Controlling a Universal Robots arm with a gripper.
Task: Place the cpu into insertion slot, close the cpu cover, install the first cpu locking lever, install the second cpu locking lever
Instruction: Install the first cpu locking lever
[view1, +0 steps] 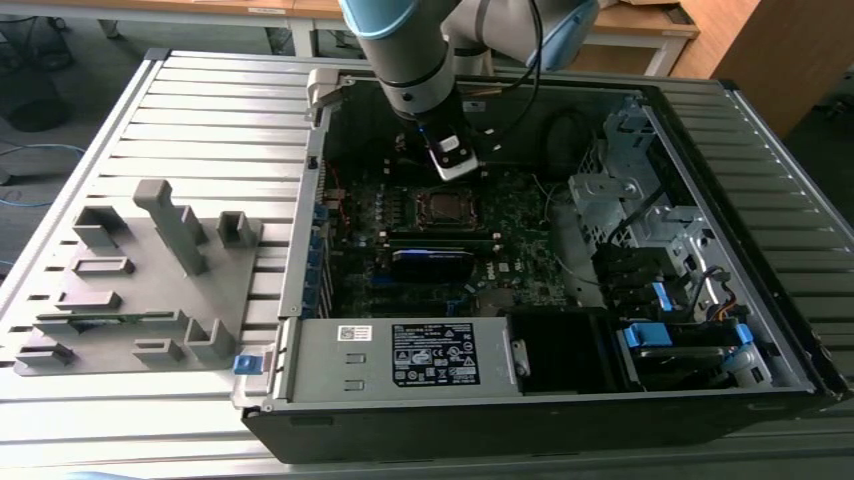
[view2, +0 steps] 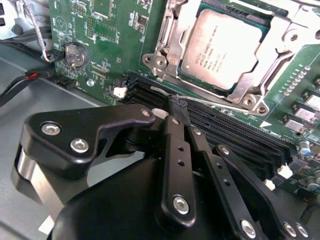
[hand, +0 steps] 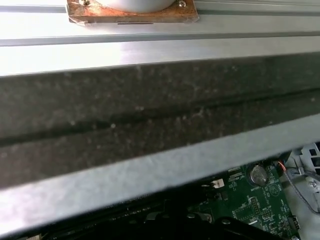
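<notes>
My jaws are closed together, the gripper (view2: 178, 106) tip set against the thin locking lever (view2: 225, 104), whose long axis runs across my fingers. Just beyond the lever, the cpu (view2: 222, 45) sits in the insertion slot (view1: 419, 207) under the lowered cpu cover (view2: 172, 35).

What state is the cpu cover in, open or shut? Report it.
Shut: in the second wrist view the cover lies flat around the cpu, its frame over the chip's edges.

cpu cover (view2: 172, 30): cut off at the second wrist view's edge.
motherboard (hand: 252, 200): partly hidden behind the gripper.
</notes>
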